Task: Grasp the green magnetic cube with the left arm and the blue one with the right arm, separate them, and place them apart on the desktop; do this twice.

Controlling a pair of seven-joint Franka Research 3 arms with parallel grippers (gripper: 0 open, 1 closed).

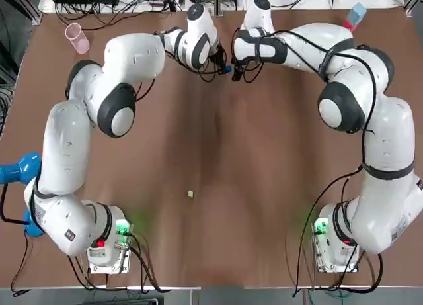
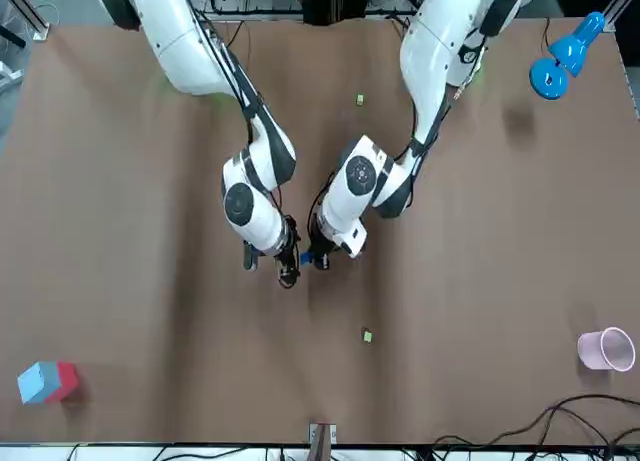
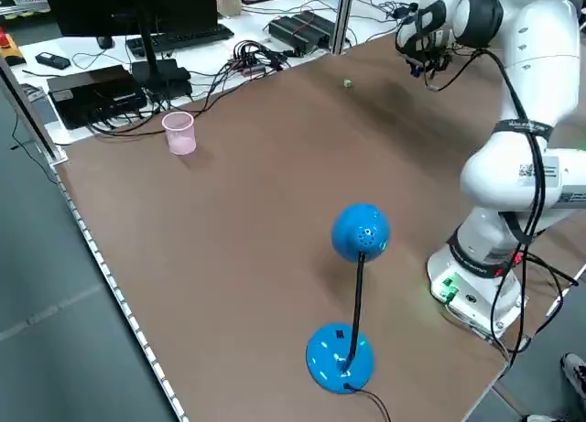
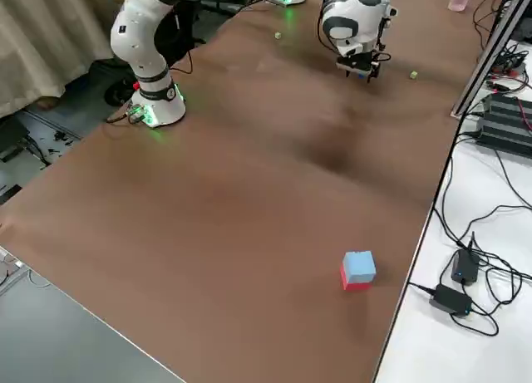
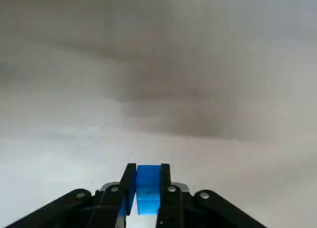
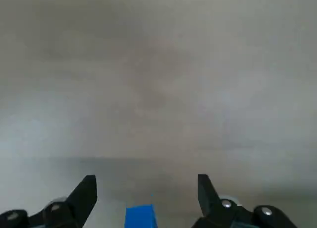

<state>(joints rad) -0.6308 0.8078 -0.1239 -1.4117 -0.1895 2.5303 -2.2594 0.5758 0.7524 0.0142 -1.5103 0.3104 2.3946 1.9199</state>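
Gripping the blue cube [image 5: 147, 191] in my left end effector [image 5: 147, 171], I'd square the open right end effector [image 6: 146, 182] beside it.

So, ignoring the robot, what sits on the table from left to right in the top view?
First the blue lamp → pink cup → small green cube → blue-and-red block.

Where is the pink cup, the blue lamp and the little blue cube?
pink cup [image 3: 180, 138], left side view, on its side wall.
blue lamp [image 3: 360, 232], left side view, on its round head.
blue cube [image 5: 147, 188], left wrist view, on its front face.
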